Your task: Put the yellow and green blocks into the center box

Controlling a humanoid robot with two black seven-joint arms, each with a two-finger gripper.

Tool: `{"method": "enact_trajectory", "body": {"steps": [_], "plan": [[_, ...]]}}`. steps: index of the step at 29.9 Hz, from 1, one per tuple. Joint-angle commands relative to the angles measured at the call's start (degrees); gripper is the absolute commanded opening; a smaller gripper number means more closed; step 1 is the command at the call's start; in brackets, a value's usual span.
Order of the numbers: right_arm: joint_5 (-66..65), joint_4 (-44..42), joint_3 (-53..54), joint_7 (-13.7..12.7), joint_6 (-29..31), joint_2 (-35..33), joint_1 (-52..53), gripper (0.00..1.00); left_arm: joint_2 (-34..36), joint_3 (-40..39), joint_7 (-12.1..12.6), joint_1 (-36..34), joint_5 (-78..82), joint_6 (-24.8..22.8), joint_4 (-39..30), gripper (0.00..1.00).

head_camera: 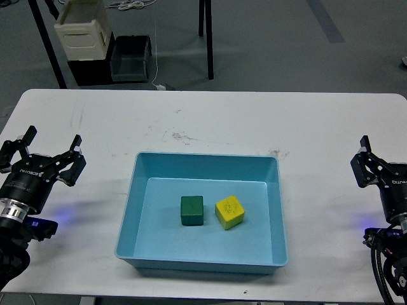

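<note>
Light-blue shallow plastic tray (135,210) is holding dark green cube (191,210) w/ yellow cube (229,211) at its 3 o'clock. Left gripper (51,152) is gaping wide, empty; right gripper (367,160): open, empty.

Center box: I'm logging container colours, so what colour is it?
Light blue. The center box shows best in the head view, holding the green block and yellow block.
</note>
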Motion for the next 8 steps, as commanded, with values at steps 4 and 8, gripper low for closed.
{"method": "enact_trajectory", "body": {"steps": [4,8], "plan": [[-0.25,-0.27,0.03,0.24,0.04,0.01,-0.05,1.00,-0.13,-0.02,-0.35,0.70,-1.54,0.01,0.00,1.00],[-0.25,-0.36,-0.06,0.24,0.04,0.01,-0.05,1.00,-0.05,-0.02,-1.57,0.88,-1.63,0.01,0.00,1.00]]}}
